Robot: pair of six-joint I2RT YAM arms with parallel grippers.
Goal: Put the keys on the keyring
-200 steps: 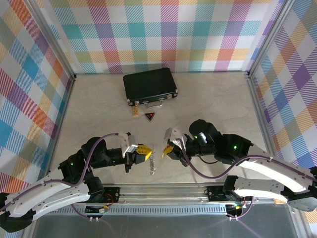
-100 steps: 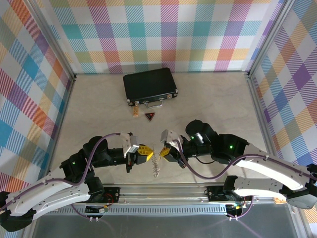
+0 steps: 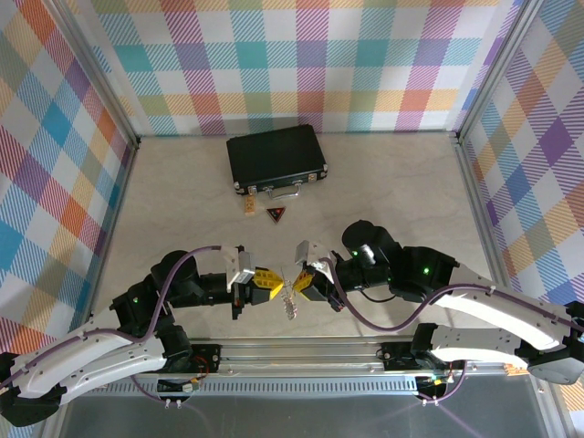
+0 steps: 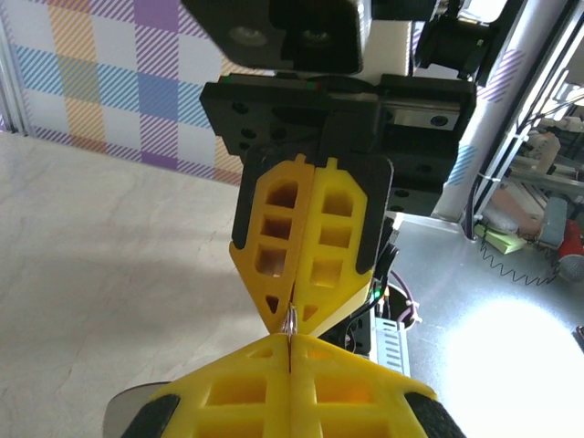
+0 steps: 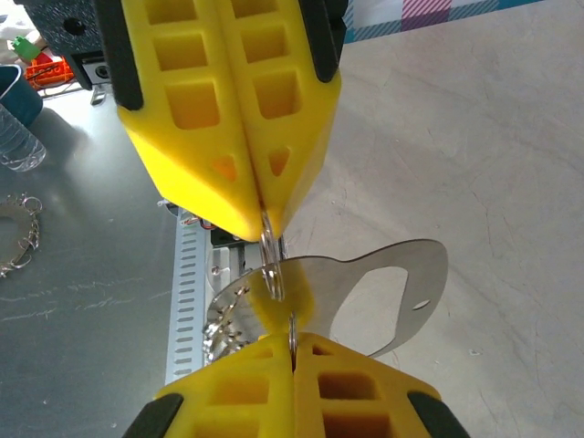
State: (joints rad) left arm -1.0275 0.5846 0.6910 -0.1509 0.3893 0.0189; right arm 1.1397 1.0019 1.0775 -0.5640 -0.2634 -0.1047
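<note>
Down at the near edge, the two arms have their tips almost nose to nose. The left gripper [image 3: 272,282] and the right gripper [image 3: 303,281] are each clenched on the keyring [image 3: 289,299], which hangs between them well above the table [image 3: 182,201]. From the right wrist you can see the thin wire loop pinched at both ends, with a flat silver tab [image 5: 424,265] and a bit of chain dangling from it.

Farther back, well apart from the grippers, the key [image 3: 250,209] lies on the table beside a dark triangular tag [image 3: 276,215], just in front of the black case [image 3: 276,157].

To my eye the job has barely begun. The ring is in hand, but the key is untouched and not yet threaded. One gripper will have to let go, fetch the key and work it onto the loop.
</note>
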